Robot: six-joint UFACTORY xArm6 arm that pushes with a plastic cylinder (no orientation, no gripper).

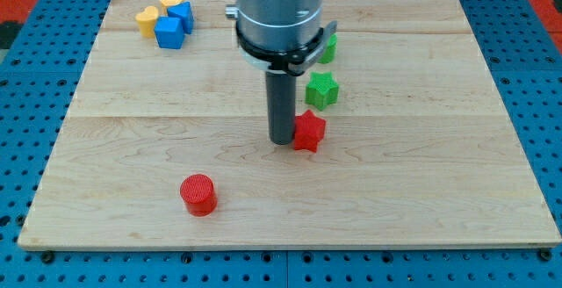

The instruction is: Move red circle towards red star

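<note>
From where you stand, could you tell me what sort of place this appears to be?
Most likely a robotics lab bench. A pale wooden board lies on a blue perforated mounting plate, small printed blocks like the red circle and red star are scattered on it, and my tip rests just left of the star.

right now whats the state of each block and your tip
my tip: on the board, against the red star's left side
red star: flat, touching my tip
red circle: upright, alone, toward the view's bottom left
green star: flat, just above the red star
blue blocks and yellow blocks: clustered at top left
</note>
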